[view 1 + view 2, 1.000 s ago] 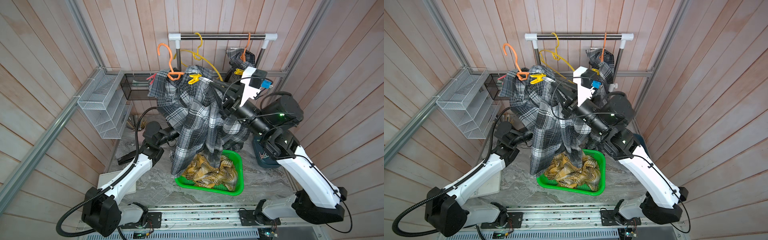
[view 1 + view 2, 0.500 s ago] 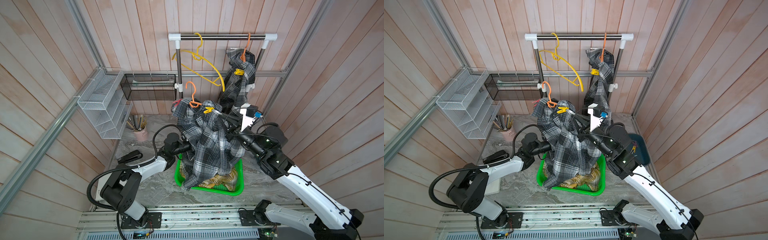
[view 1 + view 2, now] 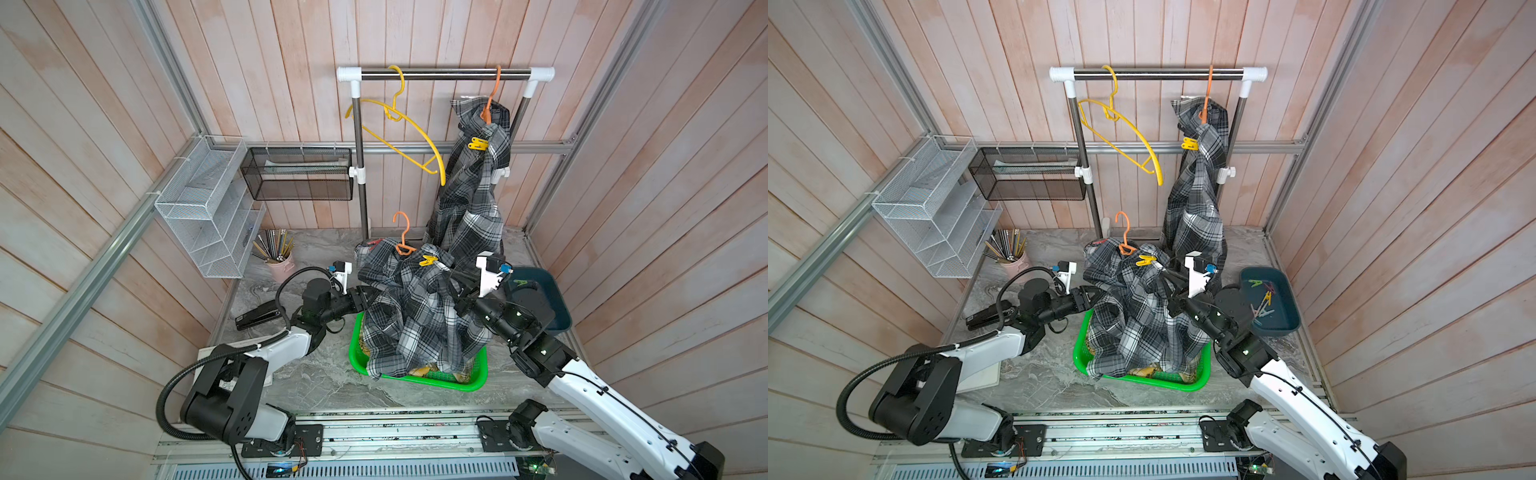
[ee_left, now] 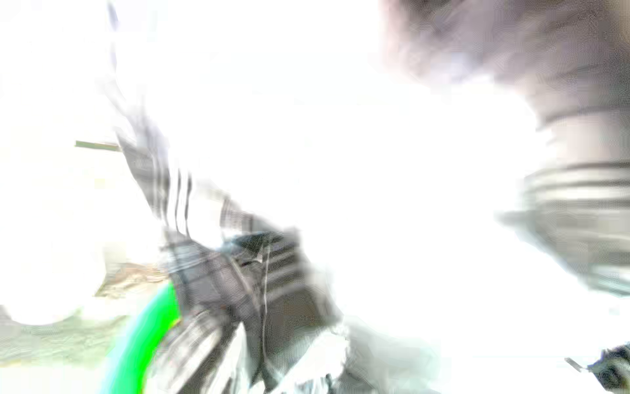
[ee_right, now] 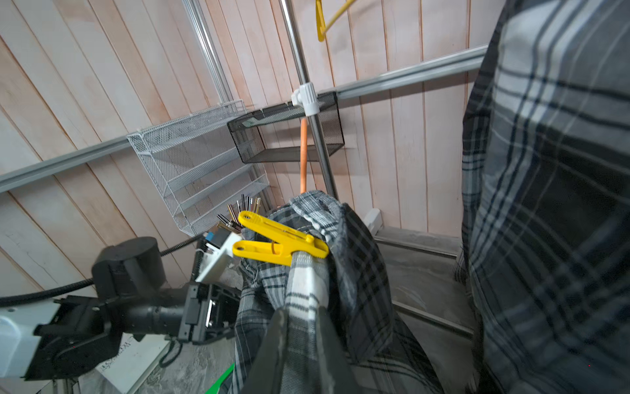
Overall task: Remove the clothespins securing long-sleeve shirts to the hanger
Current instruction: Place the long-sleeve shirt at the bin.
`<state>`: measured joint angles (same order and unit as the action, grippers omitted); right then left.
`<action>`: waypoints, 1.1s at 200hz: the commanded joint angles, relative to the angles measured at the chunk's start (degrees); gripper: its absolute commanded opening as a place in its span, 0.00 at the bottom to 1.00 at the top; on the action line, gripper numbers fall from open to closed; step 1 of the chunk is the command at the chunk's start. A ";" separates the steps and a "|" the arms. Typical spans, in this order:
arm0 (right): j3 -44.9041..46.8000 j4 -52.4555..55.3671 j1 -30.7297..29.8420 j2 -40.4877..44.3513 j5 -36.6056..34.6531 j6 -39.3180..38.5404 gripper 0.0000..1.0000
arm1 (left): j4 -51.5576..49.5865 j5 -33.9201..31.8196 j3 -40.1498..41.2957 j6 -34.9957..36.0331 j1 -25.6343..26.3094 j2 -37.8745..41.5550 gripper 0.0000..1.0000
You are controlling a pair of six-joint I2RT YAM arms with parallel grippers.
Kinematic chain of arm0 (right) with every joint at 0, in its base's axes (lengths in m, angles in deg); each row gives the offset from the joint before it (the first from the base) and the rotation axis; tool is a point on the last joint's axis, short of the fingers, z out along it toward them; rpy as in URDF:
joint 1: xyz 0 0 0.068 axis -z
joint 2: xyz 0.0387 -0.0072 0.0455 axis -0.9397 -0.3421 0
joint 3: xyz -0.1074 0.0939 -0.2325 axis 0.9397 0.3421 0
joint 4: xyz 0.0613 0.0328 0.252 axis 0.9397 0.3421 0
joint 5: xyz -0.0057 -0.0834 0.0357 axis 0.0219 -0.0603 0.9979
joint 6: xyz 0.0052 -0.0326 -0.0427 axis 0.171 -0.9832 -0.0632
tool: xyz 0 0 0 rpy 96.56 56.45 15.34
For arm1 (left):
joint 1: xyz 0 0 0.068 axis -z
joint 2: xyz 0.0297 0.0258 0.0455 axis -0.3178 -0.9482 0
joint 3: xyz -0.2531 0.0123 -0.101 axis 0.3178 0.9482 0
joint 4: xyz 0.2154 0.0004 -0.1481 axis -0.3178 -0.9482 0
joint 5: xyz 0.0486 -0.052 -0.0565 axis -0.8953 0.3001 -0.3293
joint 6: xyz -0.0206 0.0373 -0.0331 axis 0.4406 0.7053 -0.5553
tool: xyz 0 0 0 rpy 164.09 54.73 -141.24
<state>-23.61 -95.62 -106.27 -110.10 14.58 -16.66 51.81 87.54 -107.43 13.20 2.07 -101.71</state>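
A grey plaid long-sleeve shirt [image 3: 415, 316] on an orange hanger [image 3: 402, 237] hangs low over the green basket [image 3: 473, 384]. A yellow clothespin [image 3: 428, 260] [image 5: 279, 244] clips its shoulder, and a red one [image 3: 374, 242] shows at the far shoulder. My right gripper [image 5: 301, 314] is shut on the cloth-covered hanger arm just below the yellow pin. My left gripper [image 3: 1091, 297] stands open at the shirt's left edge; its wrist view is blurred white. A second grey shirt [image 3: 1196, 199] hangs from the rail with a yellow clothespin [image 3: 1190, 144]. A yellow shirt [image 3: 1142, 370] lies in the basket.
An empty yellow hanger [image 3: 399, 124] hangs on the rail [image 3: 444, 75]. A teal tray [image 3: 1287, 328] at the right holds several clothespins. Wire shelves [image 3: 208, 208], a pencil cup [image 3: 282, 266] and a black stapler [image 3: 257, 318] stand at the left.
The shirt on its orange hanger has come down from rail height to just above the basket, carried by my right gripper. My left gripper has moved down to the shirt's side and opened.
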 commanded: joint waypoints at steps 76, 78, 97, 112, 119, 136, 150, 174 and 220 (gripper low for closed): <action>-1.91 -1.28 0.51 -3.42 11.53 -2.17 0.00 | -20.26 6.34 -15.53 11.92 -6.40 16.82 0.58; -2.00 -1.25 0.50 -3.57 11.77 -2.25 0.00 | -20.03 6.54 -15.76 11.85 -6.44 16.69 0.58; -2.36 -1.61 0.53 -4.39 13.37 -2.21 0.00 | -18.74 7.48 -18.71 12.12 -6.14 14.07 0.58; -2.53 -1.92 0.46 -4.63 13.55 -1.94 0.00 | -17.93 7.57 -19.99 12.25 -5.77 11.68 0.56; -2.71 -2.06 0.41 -4.57 13.68 -1.93 0.00 | -17.18 7.59 -20.28 12.07 -5.29 10.74 0.56; -2.90 -2.17 0.32 -4.55 13.81 -1.95 0.00 | -17.66 5.96 -21.56 13.31 -2.93 8.66 0.53; -3.08 -2.17 0.32 -4.42 13.81 -2.07 0.00 | -21.44 3.14 -23.64 16.16 -0.81 6.81 0.50; -3.16 -2.18 0.16 -4.38 14.72 -2.09 0.00 | -22.64 0.54 -24.54 17.31 0.61 4.98 0.49; -3.95 -2.01 -0.91 -5.59 16.23 -2.18 0.00 | -20.31 0.05 -25.64 16.02 1.28 3.21 0.49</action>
<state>-24.96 -95.65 -106.05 -115.32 28.11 -18.19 30.46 89.09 -130.32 28.31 2.84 -97.23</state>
